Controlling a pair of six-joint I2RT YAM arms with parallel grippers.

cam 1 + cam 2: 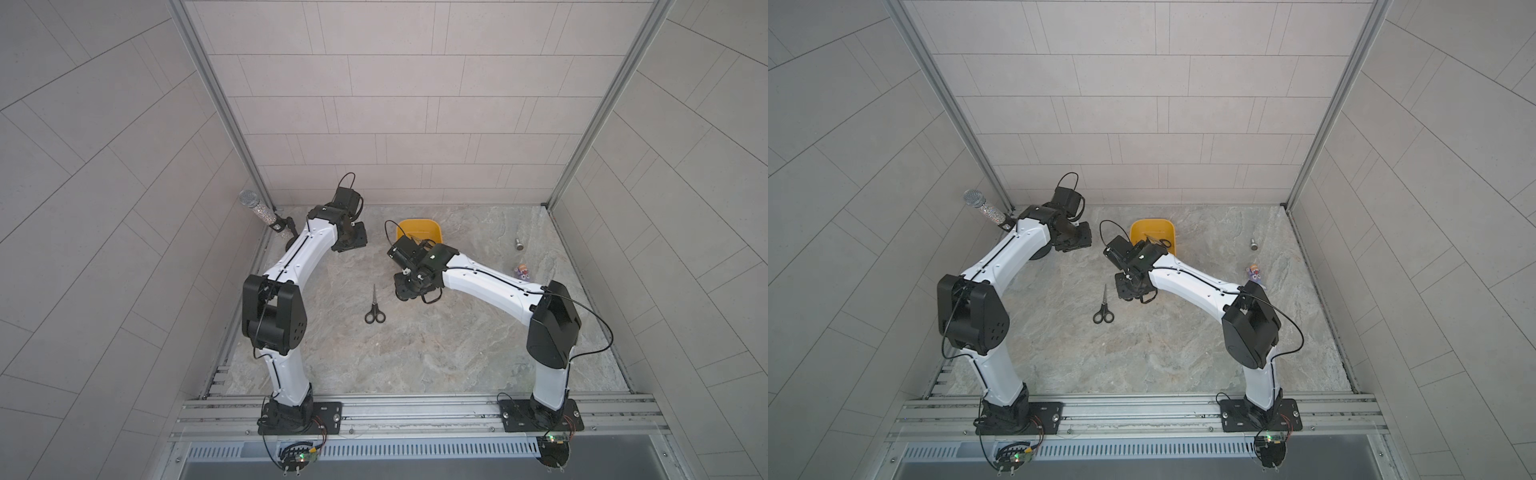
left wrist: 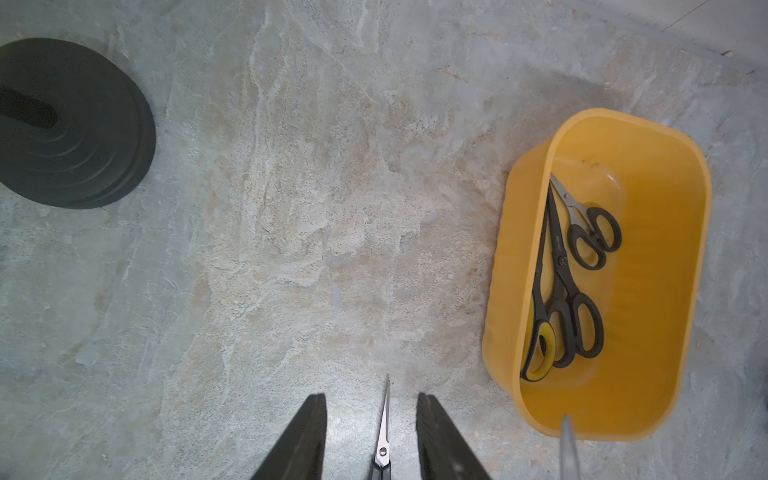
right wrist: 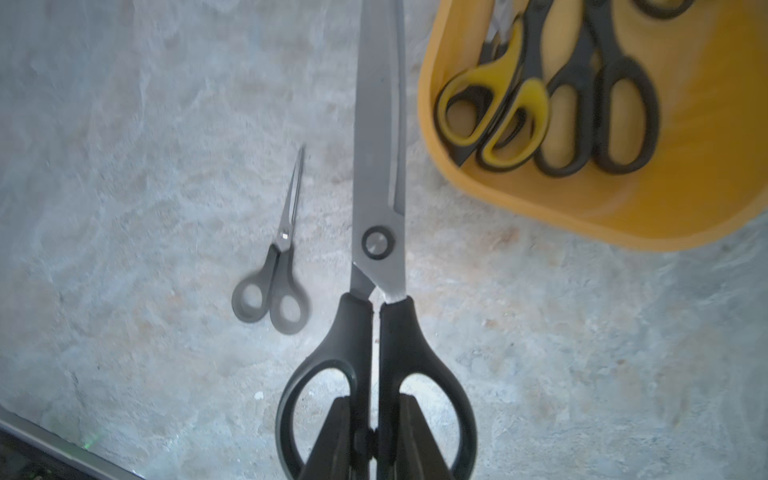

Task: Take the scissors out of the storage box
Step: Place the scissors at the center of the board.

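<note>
Matt steel blades and black plastic handles on the large scissors [image 3: 378,166]; smooth plastic storage box [image 3: 602,228]; stone-look surface [image 3: 124,166].
</note>
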